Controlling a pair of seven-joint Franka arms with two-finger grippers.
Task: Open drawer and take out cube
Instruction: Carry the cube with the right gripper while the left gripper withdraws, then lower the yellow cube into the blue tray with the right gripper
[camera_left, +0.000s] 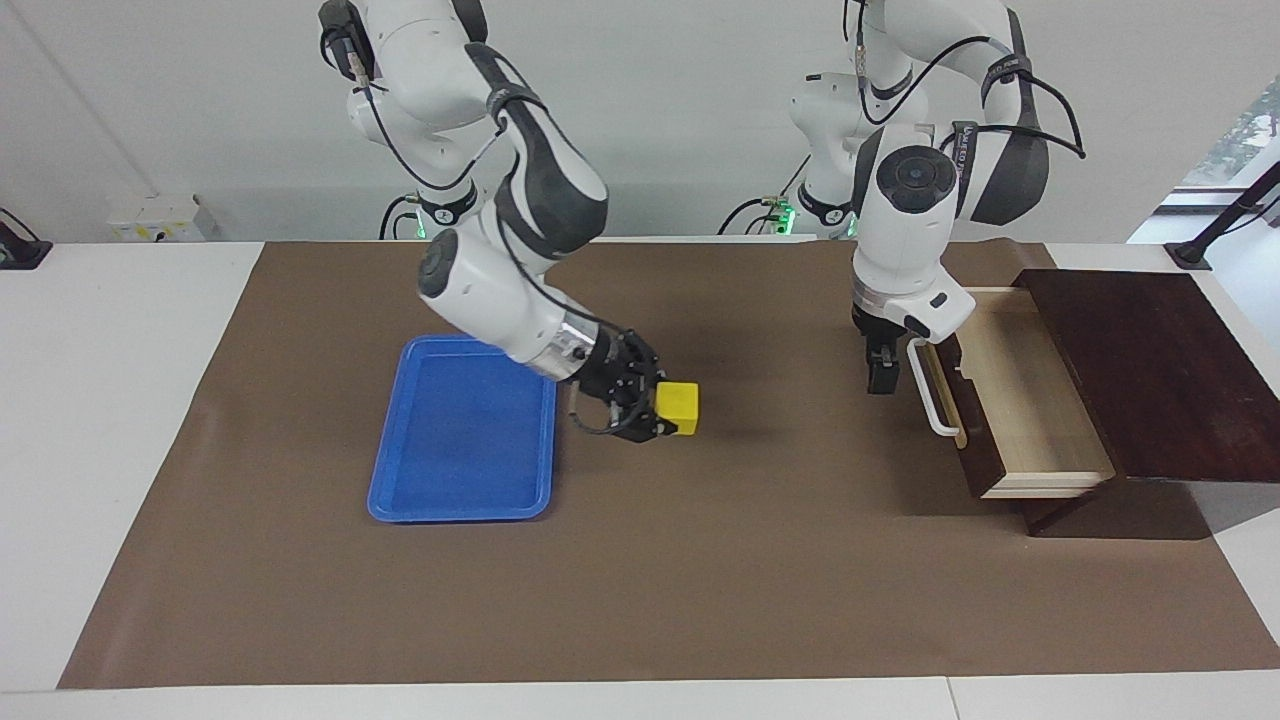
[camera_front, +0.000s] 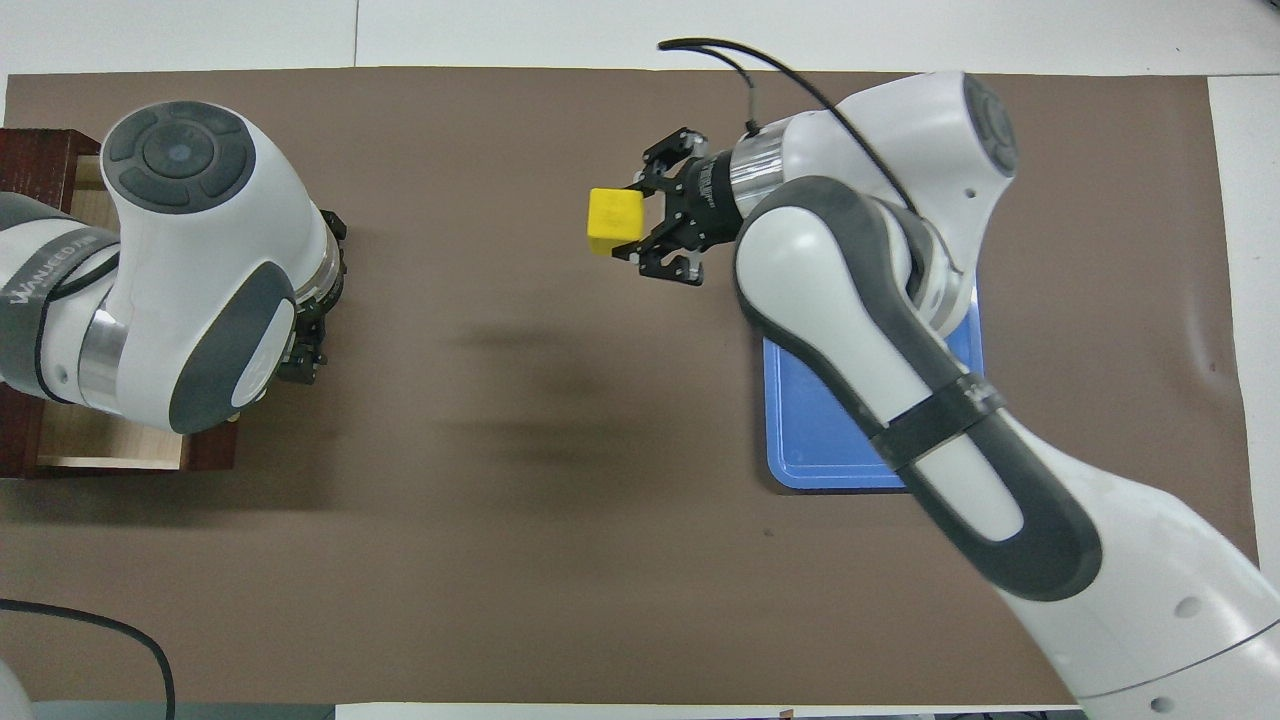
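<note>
One small yellow cube (camera_left: 678, 408) (camera_front: 613, 221) sits between the two fingers of the right gripper (camera_left: 668, 412) (camera_front: 632, 222). The fingers press on it from two sides, open just as wide as the cube. The gripper is tipped on its side, with the cube sticking out at its tip toward the left arm's end of the table. The gripper and the cube are up in the air over the bare brown mat (camera_left: 700, 580) (camera_front: 560, 480). The flat blue tray (camera_left: 462, 432) (camera_front: 820, 440) lies just beside this gripper, at its back, toward the right arm's end of the table. The right arm reaches over the tray and hides part of it in the overhead view.

The drawer (camera_left: 1015, 395) (camera_front: 110, 445) is well apart from the right gripper, at the left arm's end of the table. It is pulled out of the dark wooden box (camera_left: 1150, 370) (camera_front: 35, 160), and its pale wood inside shows. Nothing can be seen lying in the part that shows.

The left gripper (camera_left: 882, 375) (camera_front: 305, 350) points down just beside the drawer's white bar handle (camera_left: 935, 395), on the side toward the right arm. Its fingers are wide open, but I cannot tell if they touch the handle.
</note>
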